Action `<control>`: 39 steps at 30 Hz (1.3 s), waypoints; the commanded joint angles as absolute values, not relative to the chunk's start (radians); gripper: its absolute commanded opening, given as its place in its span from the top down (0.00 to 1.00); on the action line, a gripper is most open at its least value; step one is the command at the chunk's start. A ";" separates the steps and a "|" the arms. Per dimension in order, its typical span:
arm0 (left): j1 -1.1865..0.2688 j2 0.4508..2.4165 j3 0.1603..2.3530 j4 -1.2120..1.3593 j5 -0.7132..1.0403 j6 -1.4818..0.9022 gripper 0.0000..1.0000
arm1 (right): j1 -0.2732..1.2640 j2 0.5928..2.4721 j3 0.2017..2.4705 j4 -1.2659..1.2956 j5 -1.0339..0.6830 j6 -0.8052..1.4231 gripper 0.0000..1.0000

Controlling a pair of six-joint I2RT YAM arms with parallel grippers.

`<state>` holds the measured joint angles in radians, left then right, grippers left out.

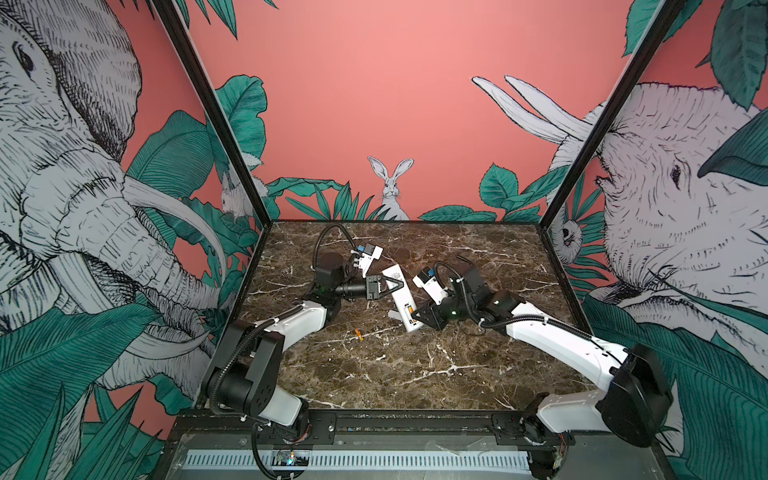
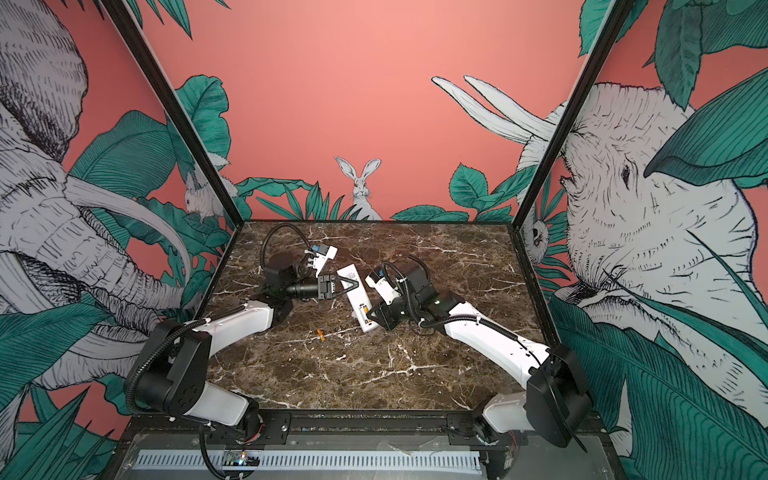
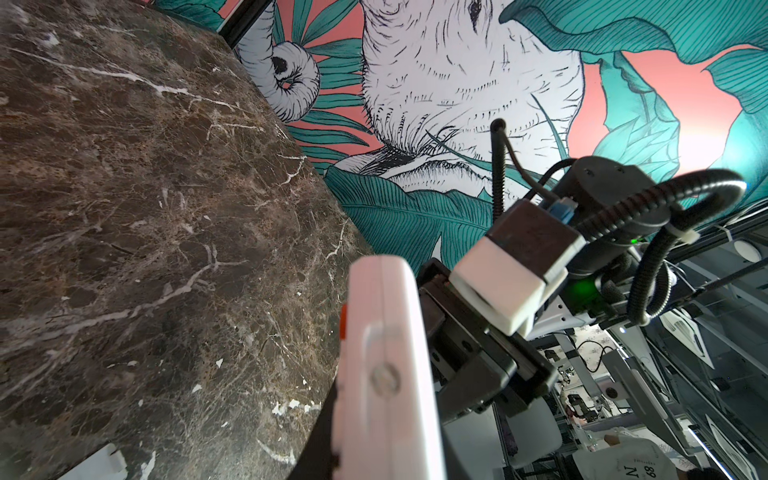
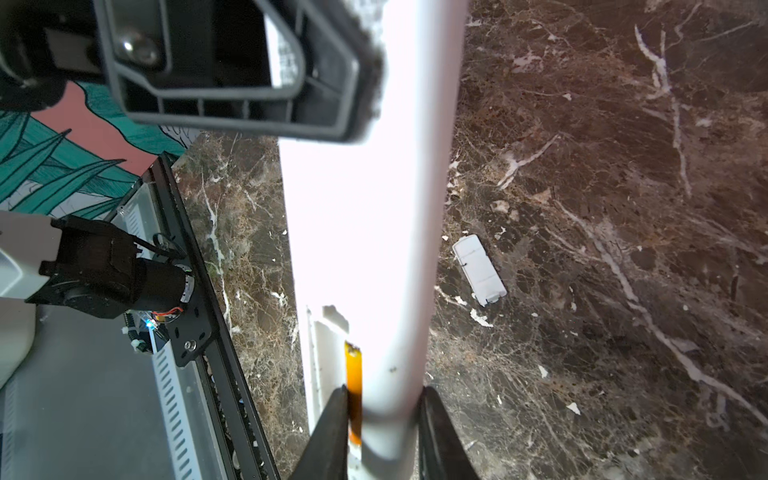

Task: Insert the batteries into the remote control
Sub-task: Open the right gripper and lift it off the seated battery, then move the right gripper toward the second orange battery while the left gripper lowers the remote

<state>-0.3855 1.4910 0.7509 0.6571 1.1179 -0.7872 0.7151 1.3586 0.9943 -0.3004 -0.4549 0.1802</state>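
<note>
Remote control (image 1: pixel 402 300) is held raised above the table (image 1: pixel 374 374) at the centre of both top views, plain back upward, with its battery bay open at the lower end. Its upper end is clamped through the thickness by the left gripper (image 1: pixel 395 286), whose jaws are drawn narrow onto the white shell. One battery (image 1: pixel 409 309) is seen lying in the bay. The second battery (image 1: pixel 358 335) lies on the marble to the lower left of the remote, well apart from it. A small white cover (image 1: pixel 392 314) is seen just beside the remote's left edge.

The shell is judged light, stiff and smooth, so it is best taken across its long edges, away from the bay. The loose battery is judged tiny, hard and apt to roll, so it is best pinched across its middle.

In the right wrist view the right gripper (image 4: pixel 384 413) is found at the lower edge of the frame, its fingers (image 4: pixel 332 432) set either side of the bay end. Whether they pinch or merely touch cannot be told. The bay's contacts and polarity marks are not made out, the shell is washed out by glare, and the button face is turned away.
</note>
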 commanded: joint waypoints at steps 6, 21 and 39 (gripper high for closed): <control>-0.388 1.441 0.777 0.681 1.151 -0.803 1.00 | 0.701 1.356 0.971 -0.258 -0.456 0.180 0.76; -0.388 1.425 0.809 0.558 1.152 -0.758 1.00 | 0.701 1.397 0.990 -0.238 -0.380 0.207 0.59; -0.116 1.131 0.938 -0.502 0.509 -0.239 1.00 | 0.783 1.487 1.036 -0.171 -0.359 0.244 0.45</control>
<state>-0.1387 1.1828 0.8959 -0.2722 0.6731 -0.3634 0.7506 1.4403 1.0035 -0.2131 -0.3794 0.2195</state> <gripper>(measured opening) 0.217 0.550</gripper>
